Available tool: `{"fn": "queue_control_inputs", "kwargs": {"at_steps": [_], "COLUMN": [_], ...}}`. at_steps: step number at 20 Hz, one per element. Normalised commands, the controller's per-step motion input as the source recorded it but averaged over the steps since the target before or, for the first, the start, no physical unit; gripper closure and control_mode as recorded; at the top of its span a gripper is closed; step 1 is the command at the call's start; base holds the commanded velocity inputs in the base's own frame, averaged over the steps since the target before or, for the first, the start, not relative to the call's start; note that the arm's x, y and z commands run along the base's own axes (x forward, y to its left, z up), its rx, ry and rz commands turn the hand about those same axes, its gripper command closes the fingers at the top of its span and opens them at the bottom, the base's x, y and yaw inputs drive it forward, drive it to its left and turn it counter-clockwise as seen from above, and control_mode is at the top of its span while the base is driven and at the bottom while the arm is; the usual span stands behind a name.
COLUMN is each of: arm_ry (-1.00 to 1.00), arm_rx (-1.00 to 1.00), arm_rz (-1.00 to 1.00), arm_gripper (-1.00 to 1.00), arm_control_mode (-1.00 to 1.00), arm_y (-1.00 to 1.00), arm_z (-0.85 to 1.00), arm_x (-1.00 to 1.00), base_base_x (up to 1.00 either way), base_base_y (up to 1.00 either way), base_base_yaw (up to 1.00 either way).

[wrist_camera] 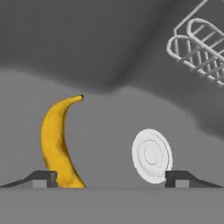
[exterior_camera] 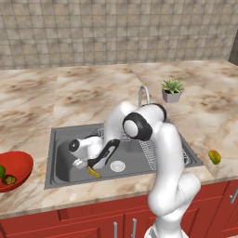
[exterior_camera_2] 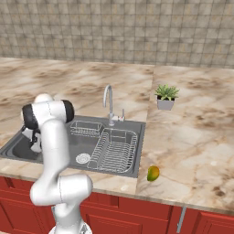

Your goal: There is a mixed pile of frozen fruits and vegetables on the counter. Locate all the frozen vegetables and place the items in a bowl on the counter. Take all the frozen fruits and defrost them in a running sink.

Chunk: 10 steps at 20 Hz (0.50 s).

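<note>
Banana (wrist_camera: 56, 142) lies on the floor of the sink (exterior_camera: 62, 160), beside the round white drain (wrist_camera: 151, 155). We see our tool (wrist_camera: 111, 179) low in the basin with its jaws spread wide, released, one fingertip (wrist_camera: 41, 178) just beside the banana and the other by the drain. We find the yellow-green oval fruit (exterior_camera_2: 153, 173) on the desk (exterior_camera_2: 196, 137) right of the sink. The red bowl (exterior_camera: 14, 169) sits on the desk's left with two green pieces (exterior_camera: 5, 175) inside.
</note>
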Motion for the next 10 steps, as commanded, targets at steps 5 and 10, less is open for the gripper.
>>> {"fn": "queue_control_inputs", "kwargs": {"at_steps": [5,10], "arm_ry": [-0.03,0.00], "arm_rx": [0.32,0.32], "arm_rz": [-0.12,-0.12], "arm_gripper": [-1.00,-1.00], "arm_control_mode": [-1.00,-1.00], "arm_y": [-0.11,-0.05], "arm_z": [1.00,1.00], "arm_x": [0.00,0.00], "base_base_x": [0.00,0.00], "base_base_y": [0.00,0.00], "base_base_yaw": [0.00,0.00]}}
